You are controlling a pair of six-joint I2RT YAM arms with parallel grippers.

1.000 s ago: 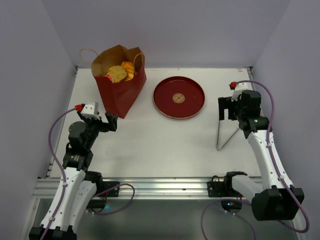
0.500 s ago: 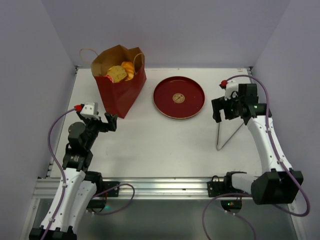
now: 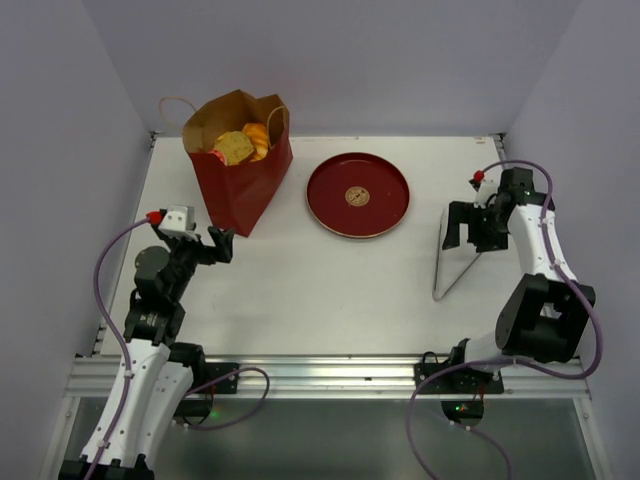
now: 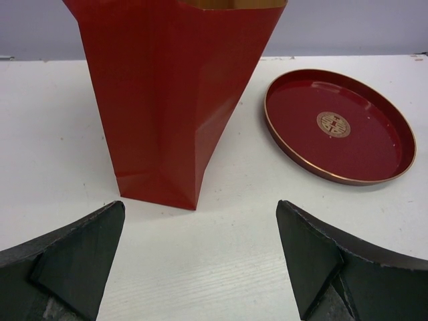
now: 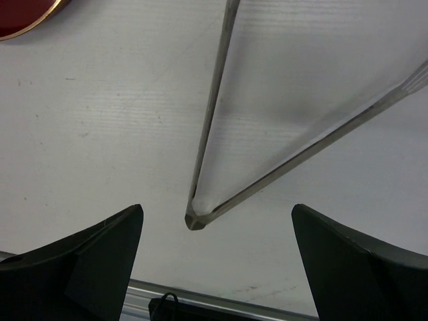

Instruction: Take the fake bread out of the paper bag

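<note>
Step one, not yet begun: both claws gape empty. The paper bag [image 3: 240,190] stands upright just ahead of the left gripper [image 3: 222,243], fake bread [image 3: 245,143] showing at its mouth, above the claw. The right gripper [image 3: 464,230] hangs well away. The next move likely calls for lowering the right gripper to grasp the metal tongs.

Paper bag [image 3: 240,190]: dark red outside, brown kraft inside; cord handle [image 3: 170,103] pale beige.
Fake bread [image 3: 245,143] in bag mouth: golden-orange pieces, one piece more yellow-tan.
Plate [image 3: 380,212]: dark red, glossy, thin gold-bronze rim; round gold emblem [image 3: 357,196] at centre.
Worktop [image 3: 330,290]: white, few small dark specks.
Left end effector [image 3: 222,245] and right end effector [image 3: 465,228]: black fingers.
Arm cables [image 3: 110,270]: purple.
Tongs: silver-grey metal, open in a V.
Walls [image 3: 400,70]: pale grey-lilac.
</note>
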